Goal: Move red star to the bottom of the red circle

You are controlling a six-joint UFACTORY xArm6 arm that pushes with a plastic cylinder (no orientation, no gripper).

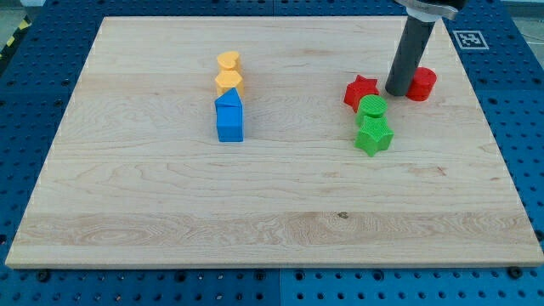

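The rod came down from the far right of the board (pixel 127 229), and my tip (pixel 397 91) rested on the wood between the red star (pixel 360 90) and the red circle (pixel 421 84). It was a bare rod with nothing to open or close, and it carried nothing. The tip stood just beside the circle on its left; whether the two touched I could not tell. The star lay a little further left of the tip, with a narrow strip of board showing between them.

The star sat to the left of the circle at much the same depth, not on its near side. Just near of the star was a green circle (pixel 371 107), touching or almost touching it, and a green star (pixel 373 135) pressed against that block's near edge.

Well apart, left of the board's middle, four blocks stood in a line running from far to near: a yellow heart (pixel 228 62), a yellow hexagon (pixel 229 82), a blue triangle (pixel 228 104) and a blue cube (pixel 229 126), each touching the next.

The board lay on a blue pegboard table (pixel 51 34).
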